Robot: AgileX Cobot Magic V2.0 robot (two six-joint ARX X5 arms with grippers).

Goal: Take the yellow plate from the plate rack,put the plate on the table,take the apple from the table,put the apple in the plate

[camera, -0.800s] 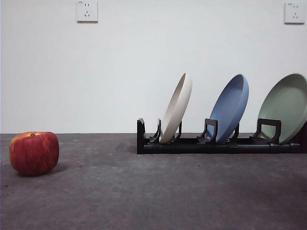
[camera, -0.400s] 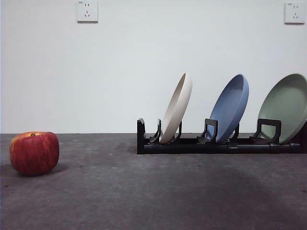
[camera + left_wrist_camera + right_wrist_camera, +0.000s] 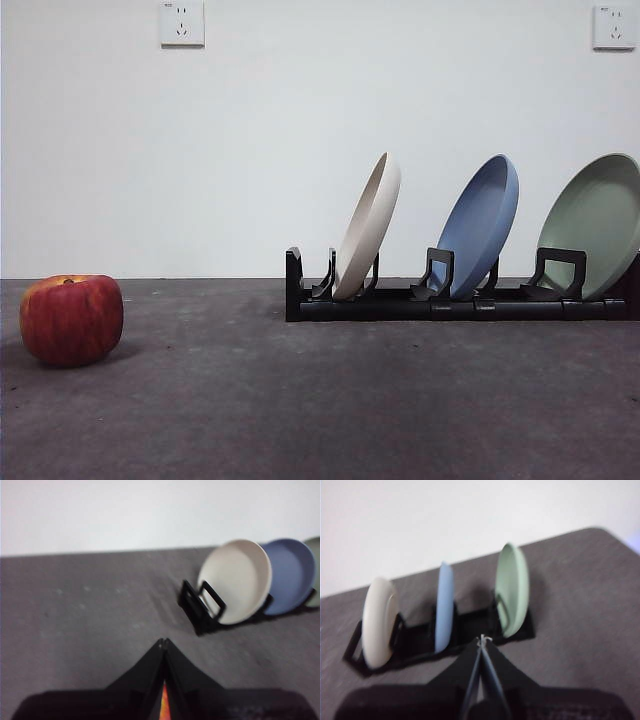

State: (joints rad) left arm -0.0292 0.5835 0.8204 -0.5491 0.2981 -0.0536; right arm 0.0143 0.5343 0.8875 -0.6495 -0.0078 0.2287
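Front view, left to right: round red apple with yellowish streaks and a short stem [image 3: 71,319] sits on the dark grey rough matte tabletop [image 3: 300,410] at far left, untouched. Well apart to its right, the long low black plate rack with short upright prongs [image 3: 400,300] stands near the white wall [image 3: 300,140]. Leftmost slot holds the wide shallow cream/off-white round plate [image 3: 368,225], on edge, top leaning right, seated between its prongs. Next slot: blue round plate [image 3: 482,224], same lean. Last slot: pale green round plate [image 3: 596,222], partly cut by the frame edge. Two white wall sockets, one upper left [image 3: 181,22], one upper right [image 3: 613,25]. No arm shows in the front view. Left wrist view: left gripper [image 3: 163,642], black jaws pressed together at the tips, nothing between them, hovering above the tabletop, the apple partly hidden behind the jaws, with the cream plate [image 3: 240,587] and rack end [image 3: 200,605] ahead, well apart from it. Right wrist view, blurred: right gripper [image 3: 482,640], jaws also together and holding nothing, above the tabletop just in front of the rack [image 3: 440,640], roughly between the blue plate [image 3: 444,607] and the green plate [image 3: 512,587]; cream plate [image 3: 379,620] at the rack's other end.
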